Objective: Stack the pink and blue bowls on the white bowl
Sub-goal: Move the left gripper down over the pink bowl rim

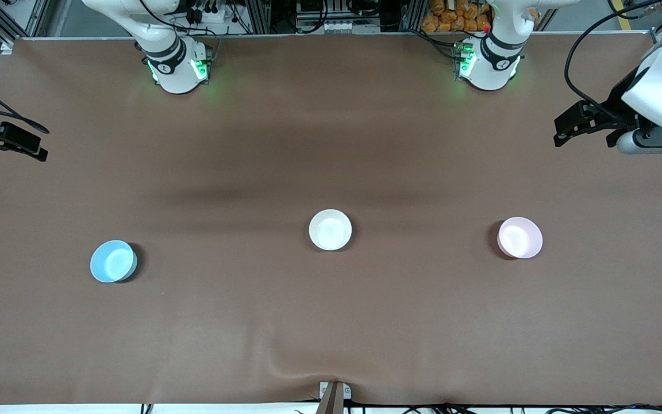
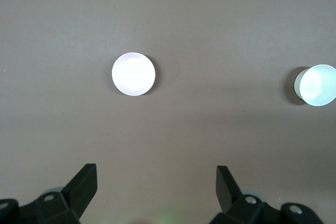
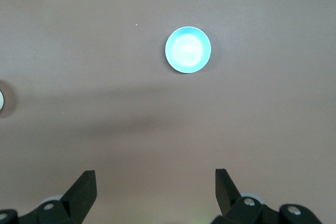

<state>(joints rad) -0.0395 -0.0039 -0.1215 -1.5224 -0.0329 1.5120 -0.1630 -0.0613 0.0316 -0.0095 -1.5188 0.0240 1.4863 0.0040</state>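
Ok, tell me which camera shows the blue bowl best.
The right wrist view: the blue bowl is whole, unblocked and largest there. The front view shows it whole but smaller, toward the right arm's end. The left wrist view does not clearly show it.

Right pincer (image 1: 6,142) cut off at front view's edge, arm out of frame. White bowl (image 3: 1,101) sliced to a sliver in right wrist view. Both arms' upper links cropped above.
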